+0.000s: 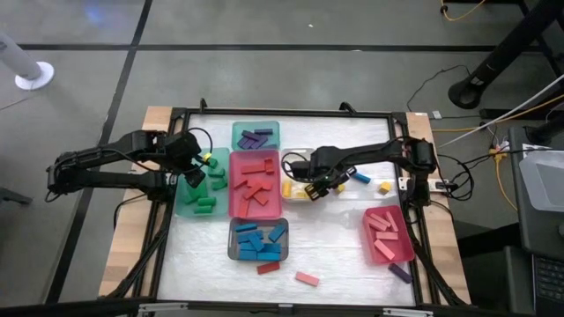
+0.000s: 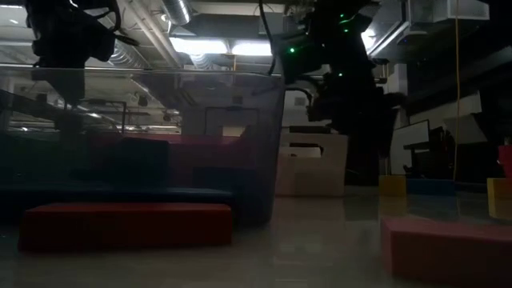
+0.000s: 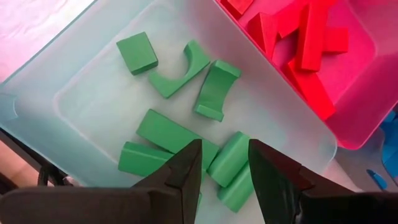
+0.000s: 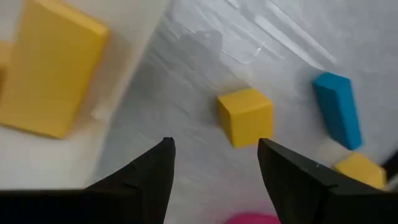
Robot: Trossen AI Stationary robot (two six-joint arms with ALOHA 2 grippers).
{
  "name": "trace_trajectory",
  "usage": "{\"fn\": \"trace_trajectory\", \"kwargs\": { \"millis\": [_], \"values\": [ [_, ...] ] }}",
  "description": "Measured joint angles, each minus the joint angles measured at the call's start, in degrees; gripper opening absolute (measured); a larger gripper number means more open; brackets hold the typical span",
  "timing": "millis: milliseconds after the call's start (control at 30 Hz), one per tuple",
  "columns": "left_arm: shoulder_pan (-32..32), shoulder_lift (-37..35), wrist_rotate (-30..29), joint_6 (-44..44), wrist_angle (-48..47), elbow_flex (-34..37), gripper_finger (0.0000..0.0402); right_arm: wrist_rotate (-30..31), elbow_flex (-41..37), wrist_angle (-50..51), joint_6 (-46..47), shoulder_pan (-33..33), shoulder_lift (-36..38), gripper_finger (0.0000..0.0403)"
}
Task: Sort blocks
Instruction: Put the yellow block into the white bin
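Left gripper (image 3: 224, 165) is held over the green tray (image 1: 182, 204), fingers parted with nothing between them; green blocks (image 3: 171, 134) (bars, a cube, two arched pieces) are seen lying loose in that tray beneath it. Right gripper (image 4: 214, 165) is positioned above the table just beside the white tray (image 1: 288, 179), jaws spread wide and empty; a yellow cube (image 4: 245, 116) is seen on the table beyond the fingertips, untouched, with a blue bar (image 4: 339, 109) and another yellow block (image 4: 360, 169) nearby, and a large yellow bar (image 4: 50, 78) lying in the white tray. From above, sorted blocks are found in trays: purple blocks (image 1: 256, 137) in the teal tray (image 1: 238, 129), red blocks (image 1: 256, 183) in the red tray (image 1: 234, 202), blue blocks (image 1: 257, 241) in the grey tray (image 1: 233, 229), pink blocks (image 1: 384, 231) in the pink tray (image 1: 401, 254). Still loose on the table: a red bar (image 1: 268, 267), a pink bar (image 1: 307, 279), a purple block (image 1: 400, 273), a yellow block (image 1: 384, 187). In the low view, the red bar and pink bar are shown in the foreground, arms in shadow above.
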State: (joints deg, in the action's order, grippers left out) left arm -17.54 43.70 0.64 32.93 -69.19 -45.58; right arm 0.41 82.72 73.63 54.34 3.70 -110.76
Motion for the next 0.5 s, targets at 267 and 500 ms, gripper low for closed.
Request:
{"fn": "trace_trajectory", "kwargs": {
  "millis": [267, 500],
  "values": [
    [0.0, 0.0, 0.0, -1.3, 2.6, 0.0, 0.0120, 0.3, -0.2, 2.6, -6.8, 1.0, 0.0, 0.0227],
    [0.0, 0.0, 0.0, -1.4, 2.7, 0.0, 0.0120, -2.2, -5.1, -0.3, -10.1, 2.5, 0.0, 0.0227]
  ]
}}
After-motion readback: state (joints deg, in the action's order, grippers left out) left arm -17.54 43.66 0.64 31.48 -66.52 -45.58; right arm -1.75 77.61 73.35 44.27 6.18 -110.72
